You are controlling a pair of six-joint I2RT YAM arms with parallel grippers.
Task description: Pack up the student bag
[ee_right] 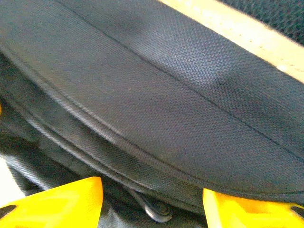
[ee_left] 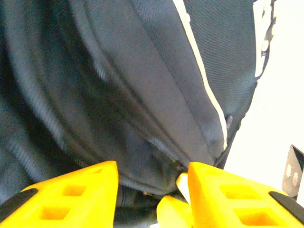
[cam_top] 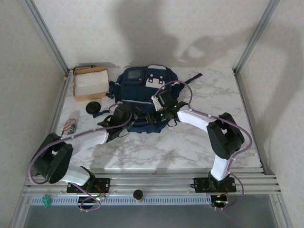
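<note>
Reaching up from the bottom of the top view, two arms are meeting at the near edge of one student bag point(cam_top: 137, 86), which is lying mid-frame on the marble bench point(cam_top: 190, 142). The left claw point(ee_left: 151, 178) is hanging spread against navy fabric. The right claw point(ee_right: 152, 192) is spread too, pinching nothing. Farther off, upper left, one cardboard box point(cam_top: 90, 98) is sitting just beside the bag.
</note>
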